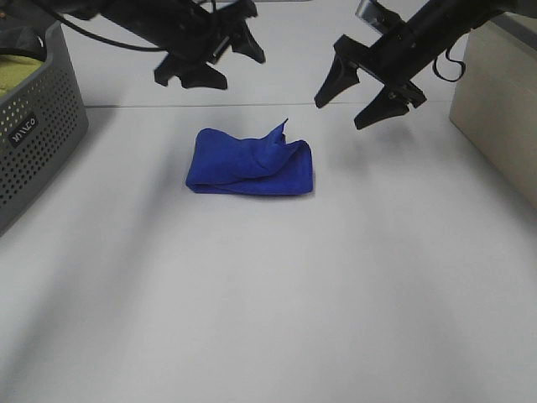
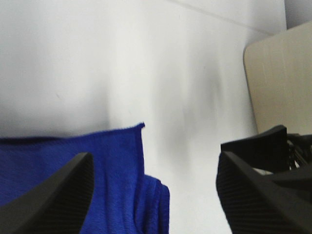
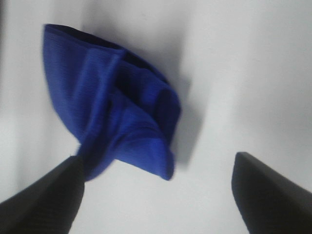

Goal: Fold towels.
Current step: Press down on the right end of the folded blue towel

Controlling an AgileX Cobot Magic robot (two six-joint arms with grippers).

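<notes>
Towel (image 1: 252,164), blue, lies loosely folded mid-table (image 1: 268,302), one corner poking up. Only the high view shows the basket (image 1: 42,126) at left and both arms hanging beyond the towel.

Left wrist view: left gripper (image 2: 153,195) spread wide over a towel edge.

Right wrist view: right gripper (image 3: 156,195) spread wide above bunched folds.

Both arms are mostly matte black. The left gripper (image 1: 220,63) and the right gripper (image 1: 342,112) each bear two tapered, wedge-shaped fingers (image 3: 265,195) with finely textured faces. A thin black cable (image 1: 454,64) loops beside the right wrist.
</notes>
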